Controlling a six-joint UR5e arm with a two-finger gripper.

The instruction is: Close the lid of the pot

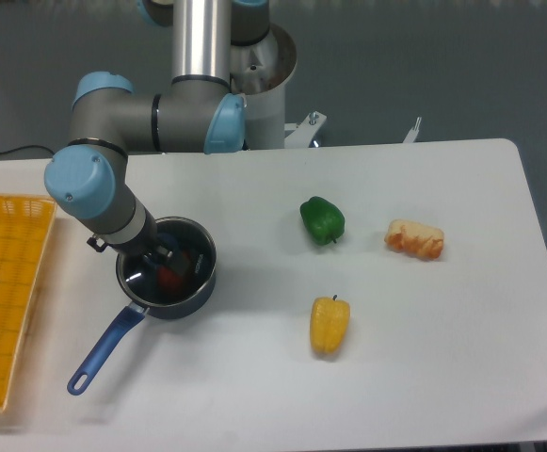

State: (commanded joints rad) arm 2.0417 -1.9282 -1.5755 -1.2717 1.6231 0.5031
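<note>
While sitting at the left of the white surface [254,377], stood the pot [198,292] with its blue handle [104,353] angled toward the near left edge. Appeared glazed over by the lid [186,241], something red dimly showing inside. Hovered right over its middle, the claw [167,258], grip state impossible to tell. Lay just left, a yellow basket [9,282]. Rested well apart on the right: green pepper [322,219], yellow pepper [329,324], bread roll [415,239].
</note>
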